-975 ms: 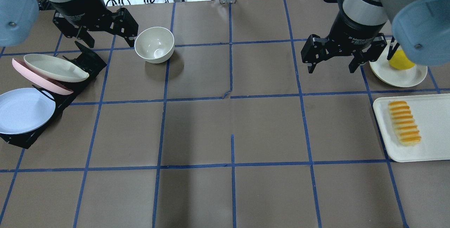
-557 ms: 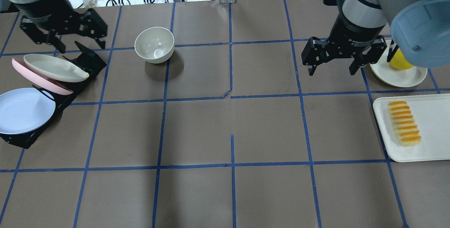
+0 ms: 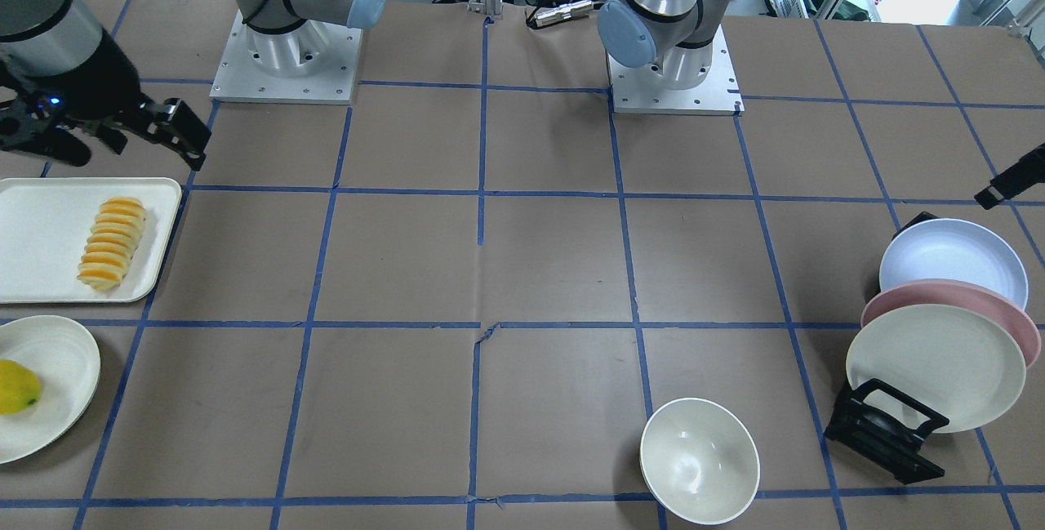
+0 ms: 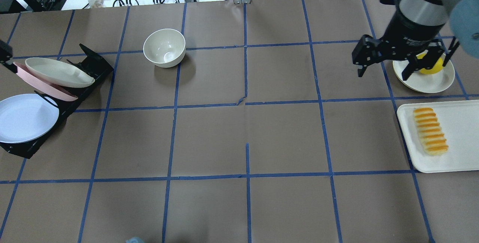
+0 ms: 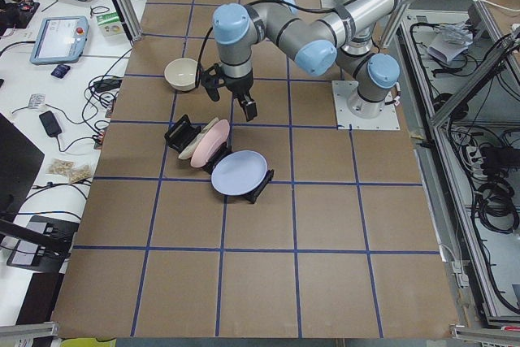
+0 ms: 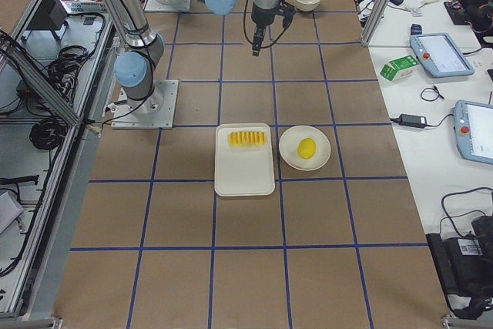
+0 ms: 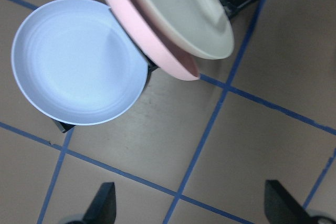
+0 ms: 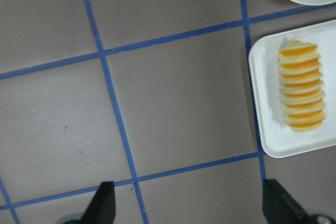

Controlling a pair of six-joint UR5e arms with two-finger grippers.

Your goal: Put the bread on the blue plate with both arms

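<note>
The bread (image 4: 430,130), a ridged yellow-orange loaf, lies on a white tray (image 4: 462,157) at the right; it also shows in the right wrist view (image 8: 301,86) and the front view (image 3: 112,242). The blue plate (image 4: 26,117) leans in a black rack (image 4: 22,149) at the left, and shows in the left wrist view (image 7: 79,61). My right gripper (image 4: 383,73) is open and empty, above the table beyond the tray. My left gripper (image 7: 191,208) is open and empty, high over the rack; only its edge (image 4: 3,54) shows in the overhead view.
A pink plate (image 4: 41,82) and a cream plate (image 4: 58,71) lean in the same rack behind the blue plate. A cream bowl (image 4: 164,47) stands at the back left. A yellow lemon (image 4: 430,66) sits on a cream plate (image 4: 426,80) beside my right gripper.
My left arm has swung left, almost out of the overhead view. My right gripper has moved right, over the lemon plate's edge. Both stay open.
</note>
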